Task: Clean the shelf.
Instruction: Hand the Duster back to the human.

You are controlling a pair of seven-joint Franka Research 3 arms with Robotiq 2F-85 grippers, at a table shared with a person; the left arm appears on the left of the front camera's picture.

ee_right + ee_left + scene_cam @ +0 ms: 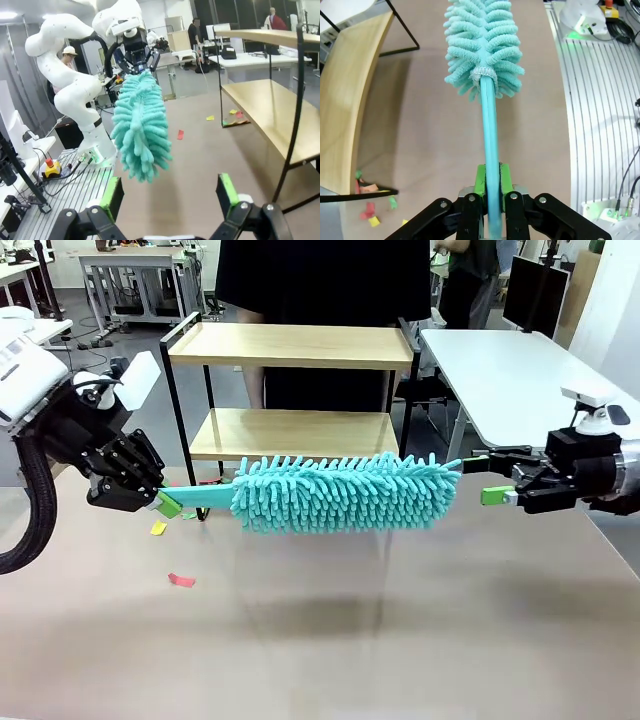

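Note:
The shelf [290, 345] stands across the brown surface, its two light wooden boards in a thin black frame. In front of its lower board hangs a teal fluffy duster [345, 492], held level. My left gripper [165, 505] is shut on the duster's handle [490, 130], which runs between the green pads [480, 182]. My right gripper [495, 477] stands open just past the duster's free tip, touching nothing. Seen from the right wrist, its jaws [170, 197] are spread wide below the duster head [142, 130], with the shelf [270, 107] off to the right.
Coloured paper scraps [181, 580] lie on the brown surface near the shelf's left leg, more by the lower board [230, 117]. A person in black [320, 280] stands behind the shelf. A white table [510, 370] sits at the back right.

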